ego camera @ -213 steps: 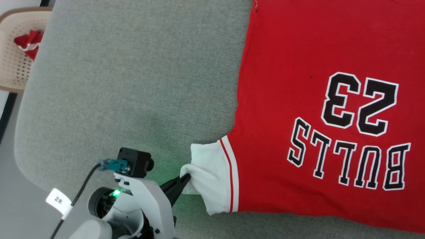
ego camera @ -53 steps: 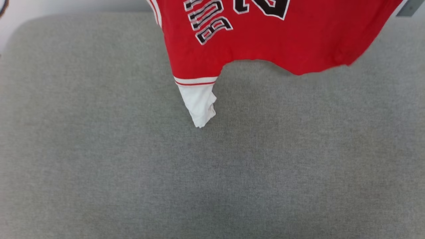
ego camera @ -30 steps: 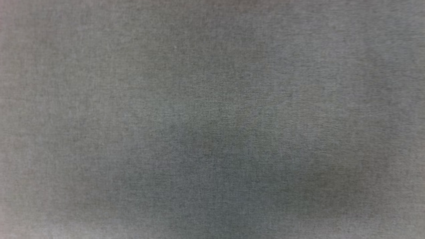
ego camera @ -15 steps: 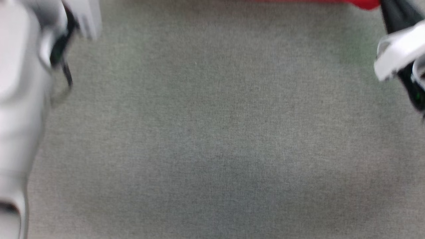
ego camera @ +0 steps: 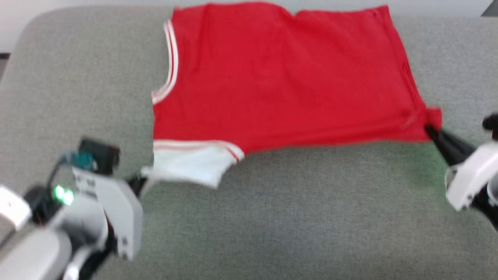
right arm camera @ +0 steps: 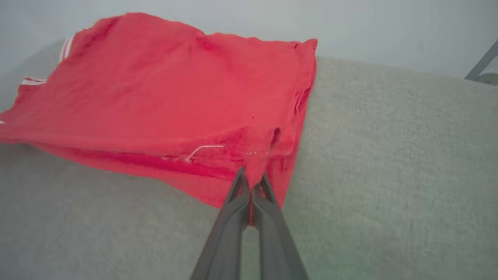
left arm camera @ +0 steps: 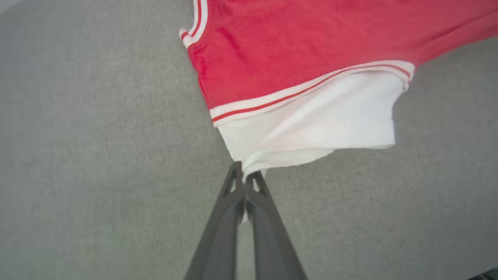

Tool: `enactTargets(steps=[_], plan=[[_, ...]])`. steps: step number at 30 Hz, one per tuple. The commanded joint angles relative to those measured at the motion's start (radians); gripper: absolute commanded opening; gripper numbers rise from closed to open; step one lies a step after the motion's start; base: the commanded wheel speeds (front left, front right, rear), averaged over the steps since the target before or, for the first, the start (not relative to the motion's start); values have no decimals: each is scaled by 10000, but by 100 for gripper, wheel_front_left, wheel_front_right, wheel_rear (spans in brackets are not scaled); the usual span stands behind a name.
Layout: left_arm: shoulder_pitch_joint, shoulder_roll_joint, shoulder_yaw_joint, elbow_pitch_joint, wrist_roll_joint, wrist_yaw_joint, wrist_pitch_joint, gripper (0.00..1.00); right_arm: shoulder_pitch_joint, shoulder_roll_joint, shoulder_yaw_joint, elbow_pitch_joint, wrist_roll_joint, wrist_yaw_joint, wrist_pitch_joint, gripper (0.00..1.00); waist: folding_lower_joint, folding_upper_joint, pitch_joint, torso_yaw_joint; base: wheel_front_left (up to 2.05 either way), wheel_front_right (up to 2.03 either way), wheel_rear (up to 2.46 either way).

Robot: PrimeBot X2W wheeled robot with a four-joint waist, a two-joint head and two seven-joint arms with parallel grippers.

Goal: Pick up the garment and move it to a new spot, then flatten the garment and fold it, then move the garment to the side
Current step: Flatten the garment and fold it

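Left end effector [left arm camera: 245, 175] is clenched on the tip of the white sleeve [left arm camera: 311, 116], lower left of the head view. Right end effector [right arm camera: 252, 179] is pinched tight on a red corner of the garment [ego camera: 280, 74] at the right edge. The garment's stretched between them across the upper middle of the grey desk [ego camera: 272, 217], with its far edge right at the desk's top edge and loads of bare room below. Plain red side up, striped trim [ego camera: 171, 58] at left. Seven seconds back the lettered chest faced up, and the head camera's shifted since.
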Motion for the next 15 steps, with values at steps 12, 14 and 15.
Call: enactTargets(steps=[12,14,15], plan=[[3650,754,-73,-2621,-1175,1755,894,0,3558,-279,-1457,-2201,595,-18,2379,0,0,0,-487,140,0,0,0],[4003,807,-43,-2817,-1364,1956,978,0,4196,-205,-1736,-2563,705,-18,2753,0,0,0,-492,162,0,0,0],[4152,864,-24,-2901,-1412,2027,1022,0,4492,-156,-1868,-2783,781,-18,2932,0,0,0,-486,161,0,0,0]])
